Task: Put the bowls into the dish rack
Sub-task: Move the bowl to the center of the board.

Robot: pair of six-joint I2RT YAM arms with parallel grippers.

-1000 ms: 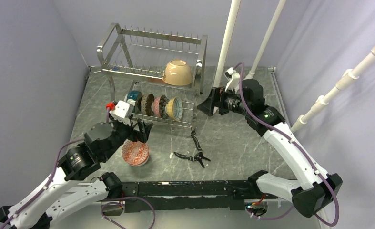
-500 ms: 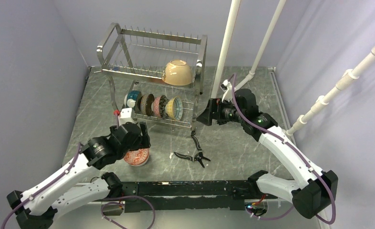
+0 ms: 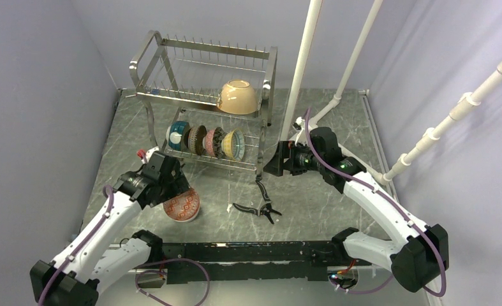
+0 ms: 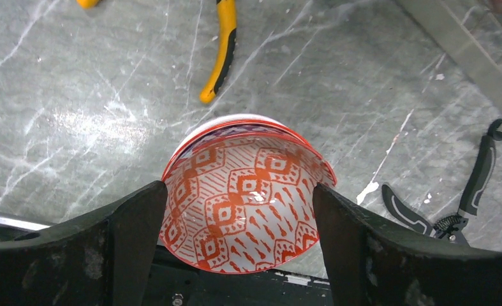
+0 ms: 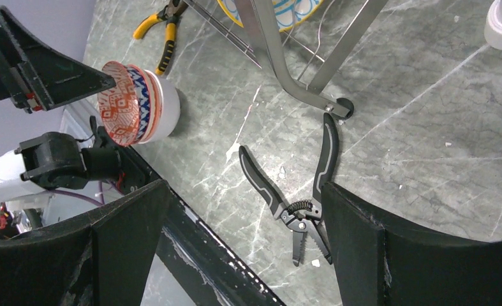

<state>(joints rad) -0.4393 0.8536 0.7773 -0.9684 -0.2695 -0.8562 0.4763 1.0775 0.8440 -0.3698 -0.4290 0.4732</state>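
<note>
Several bowls (image 3: 215,141) already stand on edge in a row on the lower tier of the dish rack (image 3: 272,73), and a tan bowl (image 3: 238,97) lies on its upper tier; only the overhead view takes in both tiers. The red-patterned bowl (image 3: 182,204) sits on the table (image 3: 337,191), near the front edge and apart from the rack.

From above, the left tool (image 3: 175,190) covers part of that bowl. The left wrist view shows more: the tool (image 4: 238,210) stands wide, with one finger (image 4: 133,236) on each side of the rim. Whether the pads touch the bowl I cannot tell. That view also shows blue and white rims layered under the red one. The right wrist view shows the same bands from the side (image 5: 133,105).

Yellow-handled pliers (image 4: 222,48) lie beyond the bowl in both wrist views but do not show in the overhead view. Black pliers (image 3: 259,207) lie open on the table near the rack's front leg, and the right tool (image 3: 275,159) hovers wide above them, holding nothing.

A second ago the left tool hung higher and beside the bowl. It has since swung in and down to straddle the bowl. The right tool has slid a little toward the table's near edge. The bowls, the rack and both pairs of pliers lie as before.
</note>
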